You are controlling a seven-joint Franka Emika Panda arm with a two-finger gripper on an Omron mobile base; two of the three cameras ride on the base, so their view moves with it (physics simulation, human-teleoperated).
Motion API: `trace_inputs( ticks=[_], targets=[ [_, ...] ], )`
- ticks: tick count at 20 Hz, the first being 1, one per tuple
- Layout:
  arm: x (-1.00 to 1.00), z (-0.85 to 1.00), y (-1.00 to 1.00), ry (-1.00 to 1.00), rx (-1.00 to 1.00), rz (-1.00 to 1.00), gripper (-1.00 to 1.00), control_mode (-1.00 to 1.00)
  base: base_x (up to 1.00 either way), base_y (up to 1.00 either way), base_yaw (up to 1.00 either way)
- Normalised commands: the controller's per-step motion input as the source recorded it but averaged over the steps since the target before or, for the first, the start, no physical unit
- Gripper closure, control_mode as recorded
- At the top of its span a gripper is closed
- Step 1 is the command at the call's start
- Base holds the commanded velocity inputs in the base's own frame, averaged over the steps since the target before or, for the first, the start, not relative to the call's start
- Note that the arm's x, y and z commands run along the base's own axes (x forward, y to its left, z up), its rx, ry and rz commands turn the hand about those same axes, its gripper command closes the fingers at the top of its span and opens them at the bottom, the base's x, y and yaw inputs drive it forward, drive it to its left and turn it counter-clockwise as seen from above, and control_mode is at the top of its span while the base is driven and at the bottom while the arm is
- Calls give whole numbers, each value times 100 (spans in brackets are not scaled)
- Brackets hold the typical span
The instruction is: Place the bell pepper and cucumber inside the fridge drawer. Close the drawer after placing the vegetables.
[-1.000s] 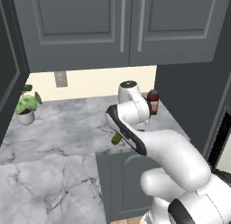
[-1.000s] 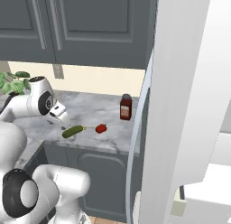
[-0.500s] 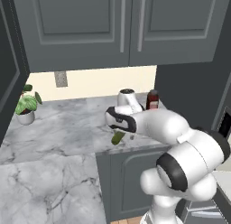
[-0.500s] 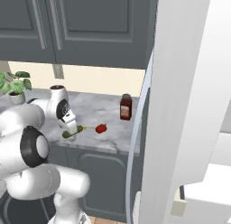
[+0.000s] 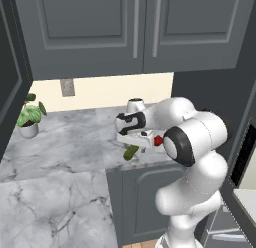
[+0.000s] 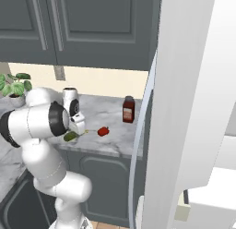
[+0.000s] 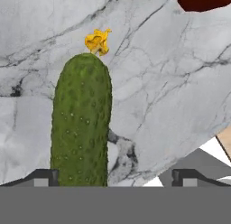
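Cucumber: the cucumber [image 7: 81, 123] lies flat on the marble counter [image 5: 65, 147], close to the front edge, with a shrivelled yellow flower [image 7: 98, 41] at its far end.
Claw: the gripper [image 7: 115, 178] hangs low over the cucumber with its fingers spread wide and nothing in them; the near end sits by one fingertip [image 7: 43, 177], not centred between the two.
Bell pepper: the bell pepper [image 6: 103, 131] rests just beyond the cucumber on the same counter, not touching it.
Other things: a dark-red bottle [image 6: 128, 109] stands further back, a potted plant [image 5: 28, 117] well off to the side.
Handling: I'd guess it is light, firm and stiff, so it should lift in one piece; the round, bumpy skin could roll or slip under a narrow pinch.
Where to hold: across the middle of its length, fingers either side of its width, looks safest to me.
Fridge drawer: I can't make it out from here; the open fridge door [image 6: 184, 108] stands beside the counter.
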Motion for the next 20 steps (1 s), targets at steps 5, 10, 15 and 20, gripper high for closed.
trace_inputs(
  ticks=[5,10,15,20],
  targets=[
    [17,-28,13,1,1,0,-100,-100,0,0,0],
    [12,-33,11,0,1,0,-100,-100,0,0,0],
    [-2,-52,0,0,0,0,-100,-100,0,0,0],
    [-6,-47,-1,2,0,0,100,-100,0,0,0]
  ],
)
